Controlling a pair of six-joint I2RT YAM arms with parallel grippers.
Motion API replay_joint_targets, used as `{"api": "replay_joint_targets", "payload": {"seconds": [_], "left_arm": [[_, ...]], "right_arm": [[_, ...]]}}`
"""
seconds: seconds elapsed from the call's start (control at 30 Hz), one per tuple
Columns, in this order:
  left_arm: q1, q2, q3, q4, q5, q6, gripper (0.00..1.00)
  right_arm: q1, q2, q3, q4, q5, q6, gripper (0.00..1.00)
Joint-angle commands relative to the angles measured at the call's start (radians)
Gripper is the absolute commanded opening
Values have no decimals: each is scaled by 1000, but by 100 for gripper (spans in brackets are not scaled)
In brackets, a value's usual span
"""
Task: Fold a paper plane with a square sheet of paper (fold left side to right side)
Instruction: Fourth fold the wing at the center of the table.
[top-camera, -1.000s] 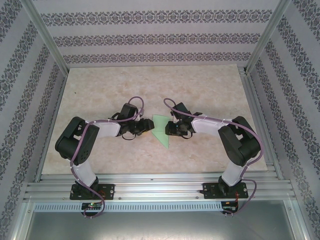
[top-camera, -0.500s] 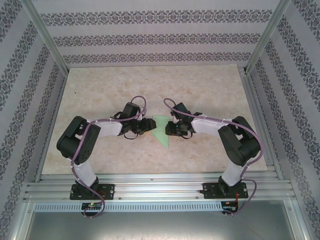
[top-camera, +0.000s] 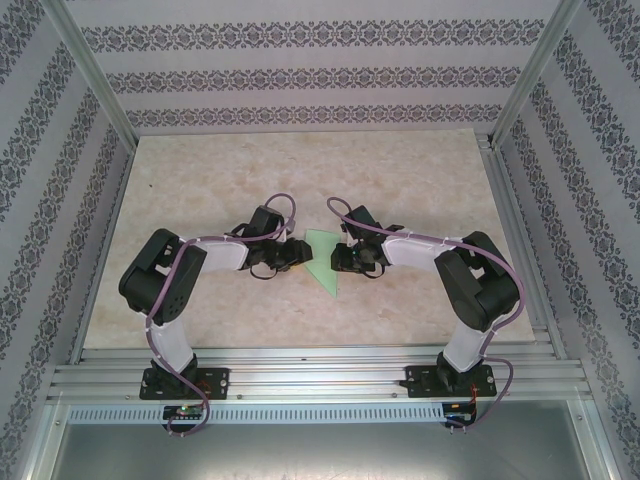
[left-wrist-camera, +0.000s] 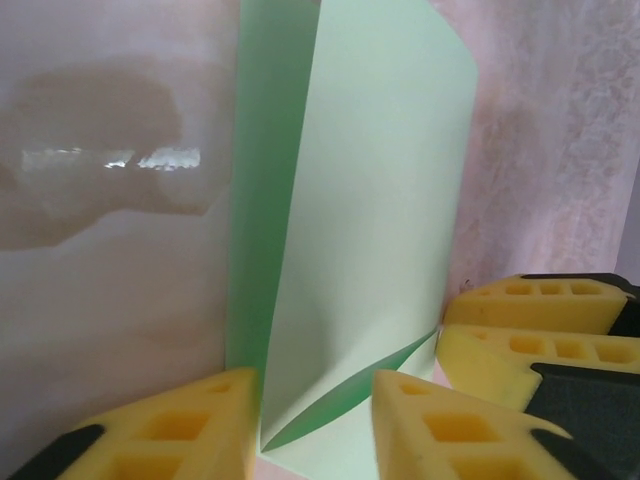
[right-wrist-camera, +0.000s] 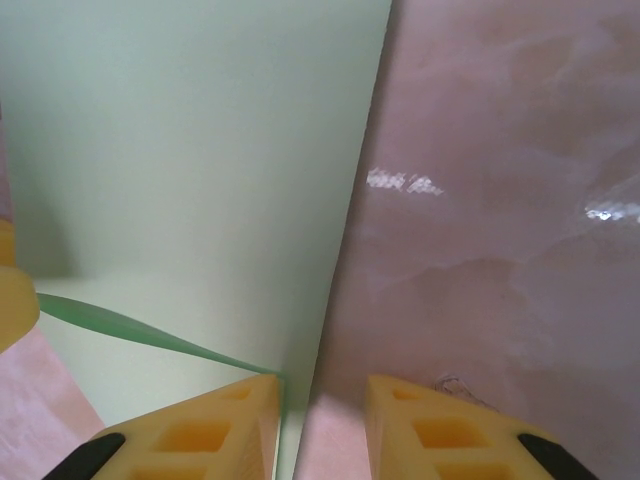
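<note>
sheet: thin light green creased paper sheet (top-camera: 322, 261) laid mid beige marbled tabletop (top-camera: 300, 170), point toward near edge | left gripper (left-wrist-camera: 315, 425): part-open, raised flap between jaws, unclamped | right gripper (right-wrist-camera: 322, 425): part-open, nothing held, one finger at sheet edge | risk: flap crumpled or sheet dragged off-crease if closed while unpinned

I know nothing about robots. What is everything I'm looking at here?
Folded paper sheet: one, light green, mid-table between the hands, one flap raised.
Table: one, beige marble look, under everything.
Walls: three, white with grey patterned stripes, left, back and right.
Metal frame: one, silver, near edge and corners.
Arms: two, black and white, left arm and right arm, bolted at the near edge.
Hands: two, yellow fingers, left hand and right hand, at the paper's sides, open.
</note>
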Motion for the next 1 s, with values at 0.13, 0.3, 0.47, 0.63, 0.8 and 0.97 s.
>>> {"api": "replay_joint_targets", "payload": {"seconds": [0.13,0.3,0.47,0.63,0.8,0.97], "left_arm": [[-14,-20,26,10,14,5,20],[-22,-47,33,-14,9,7,16],[-25,-63,44,-33,8,6,16],[-28,-67,57,-52,4,10,16],[-31,-68,61,-61,1,11,16],[-32,-68,65,-67,-3,14,16]], "right_arm": [[-7,-97,-14,-4,67,-46,34],[75,-191,-39,-22,205,-100,40],[254,-184,-39,-37,434,-142,43],[354,-106,-9,-33,546,-169,44],[395,-11,47,-60,587,-185,43],[397,19,60,-75,611,-181,41]]}}
